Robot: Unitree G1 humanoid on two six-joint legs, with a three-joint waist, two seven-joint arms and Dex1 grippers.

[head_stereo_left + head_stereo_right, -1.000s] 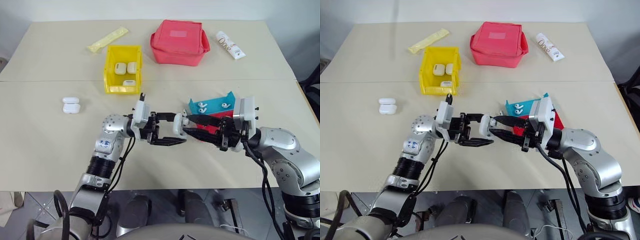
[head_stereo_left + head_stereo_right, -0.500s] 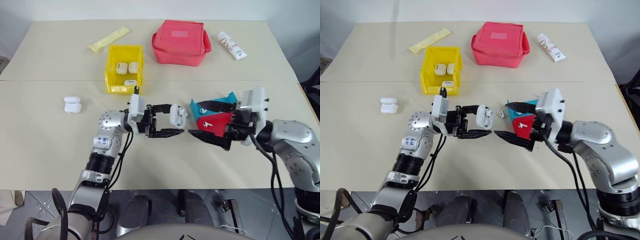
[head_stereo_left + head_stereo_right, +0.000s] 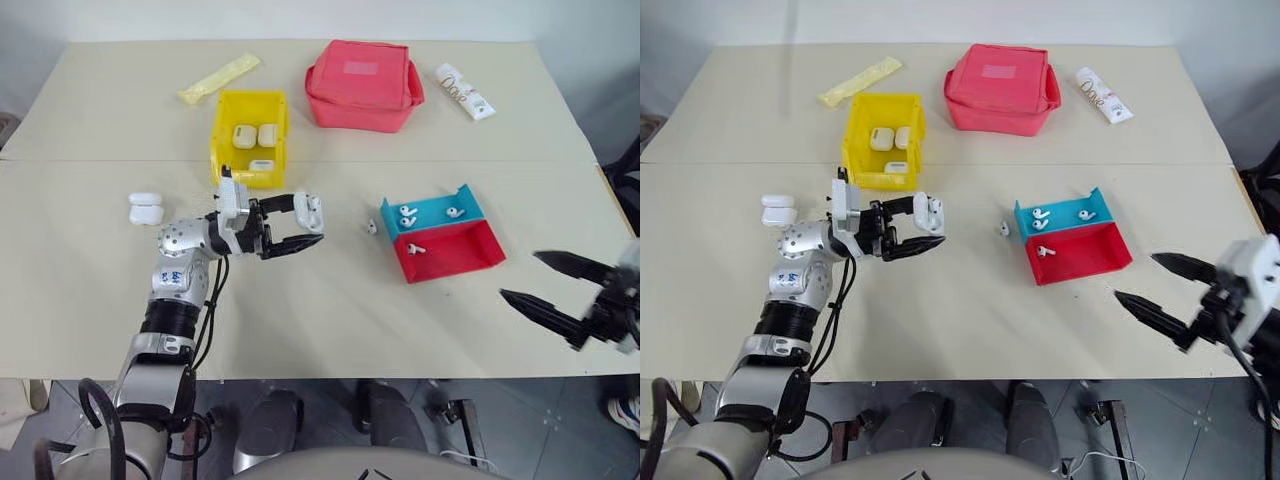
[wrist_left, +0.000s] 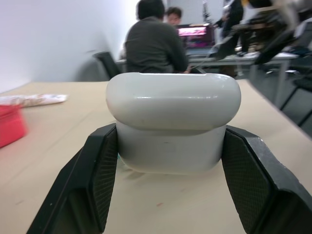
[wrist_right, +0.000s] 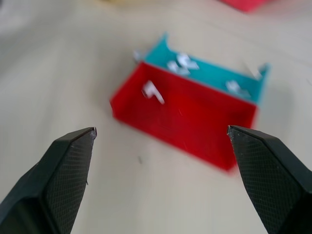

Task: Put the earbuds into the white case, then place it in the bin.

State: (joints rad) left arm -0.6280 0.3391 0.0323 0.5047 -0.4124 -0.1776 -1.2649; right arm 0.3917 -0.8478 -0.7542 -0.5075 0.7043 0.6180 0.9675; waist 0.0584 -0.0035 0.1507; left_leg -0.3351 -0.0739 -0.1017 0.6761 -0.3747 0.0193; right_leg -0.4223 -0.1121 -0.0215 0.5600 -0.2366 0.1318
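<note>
Now, head cam: left gripper (image 3: 303,226) pinches the white case (image 3: 309,211) between its two black fingers, lid open, held above the table (image 3: 90,110) w/ tips pointing toward the trays. Just behind that claw sits the bin (image 3: 247,140), yellow, w/ three white cases inside; one more open case lies on the wrist side of the claw, near it. Right gripper (image 3: 552,289) is well apart at the table's near right edge, fingers spread wide, nothing between them. Between the two claws: blue tray (image 3: 432,209) touching red tray (image 3: 447,250), earbuds (image 3: 407,213) in blue, one earbud in red, one loose earbud (image 3: 371,227) on the table just beside the blue tray. Red pouch (image 3: 361,83), a tube and a yellow packet at the far side. Left wrist cam: case (image 4: 172,120) clamped between both pads, people seated at desks beyond. Right wrist cam: fingertips (image 5: 78,146) wide apart, red and blue trays ahead between them, blurry.
</note>
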